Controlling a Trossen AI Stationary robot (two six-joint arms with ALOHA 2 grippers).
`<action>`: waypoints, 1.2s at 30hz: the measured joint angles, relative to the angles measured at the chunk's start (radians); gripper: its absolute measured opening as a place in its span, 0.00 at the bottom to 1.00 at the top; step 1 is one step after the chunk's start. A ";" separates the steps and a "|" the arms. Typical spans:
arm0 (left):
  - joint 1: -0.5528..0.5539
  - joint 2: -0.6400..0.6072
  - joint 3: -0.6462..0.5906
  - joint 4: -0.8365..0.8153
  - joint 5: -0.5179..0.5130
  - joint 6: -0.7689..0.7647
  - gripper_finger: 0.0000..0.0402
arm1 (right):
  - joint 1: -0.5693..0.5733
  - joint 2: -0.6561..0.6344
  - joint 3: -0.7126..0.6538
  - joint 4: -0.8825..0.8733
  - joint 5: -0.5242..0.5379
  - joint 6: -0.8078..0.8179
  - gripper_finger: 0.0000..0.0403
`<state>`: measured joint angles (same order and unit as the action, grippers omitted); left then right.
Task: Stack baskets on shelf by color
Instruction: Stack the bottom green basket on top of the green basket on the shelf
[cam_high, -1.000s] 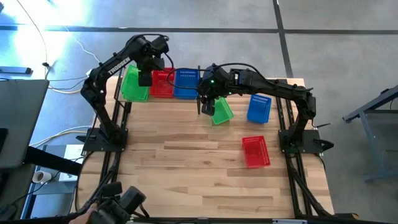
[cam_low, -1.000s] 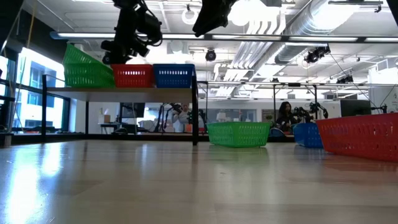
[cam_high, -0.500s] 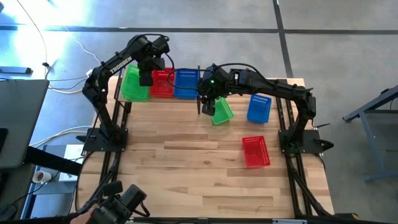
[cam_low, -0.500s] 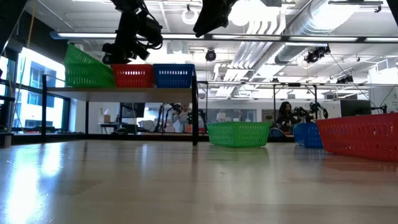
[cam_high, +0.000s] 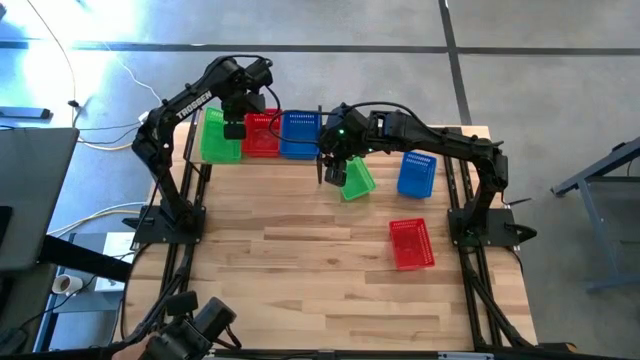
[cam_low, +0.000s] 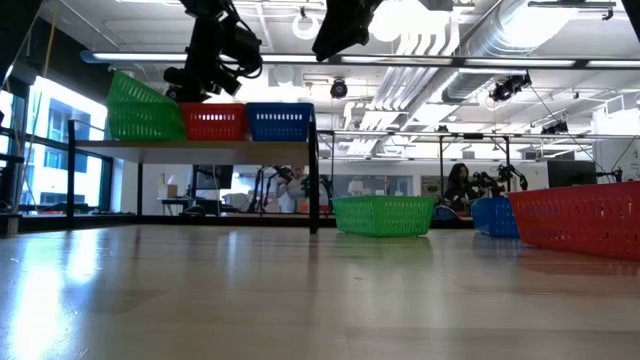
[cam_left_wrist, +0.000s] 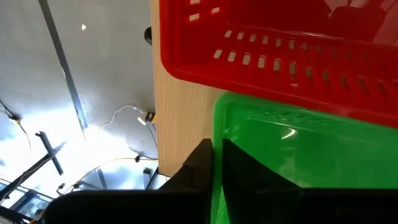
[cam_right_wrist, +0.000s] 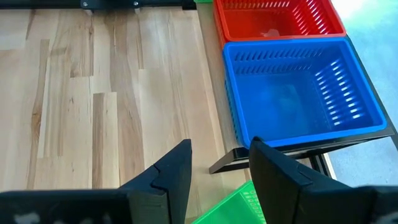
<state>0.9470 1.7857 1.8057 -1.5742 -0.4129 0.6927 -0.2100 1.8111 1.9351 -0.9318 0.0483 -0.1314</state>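
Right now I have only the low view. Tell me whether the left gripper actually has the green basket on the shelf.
Observer: Yes. The left wrist view shows the left gripper shut on a wall of the shelf green basket, with one finger outside it.
Operator: Now give me the right gripper's fingers.
Observer: The right gripper is open and empty, over an edge of the table green basket.
Operator: Place the red basket on the table.
Observer: From above, the table red basket lies on the right arm's side, apart from the table green basket and the table blue basket.
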 joint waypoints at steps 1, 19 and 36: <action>-0.001 0.000 0.000 0.000 0.000 0.000 0.02 | 0.000 0.000 0.000 0.000 0.000 0.000 0.36; -0.019 -0.039 0.000 0.003 0.034 0.049 0.00 | 0.000 0.000 0.000 -0.007 0.000 0.000 0.36; -0.019 -0.039 0.064 0.004 -0.010 0.047 0.00 | 0.000 0.000 0.000 -0.014 0.000 0.000 0.36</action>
<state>0.9276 1.7466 1.8702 -1.5705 -0.4226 0.7399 -0.2098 1.8111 1.9350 -0.9453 0.0483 -0.1314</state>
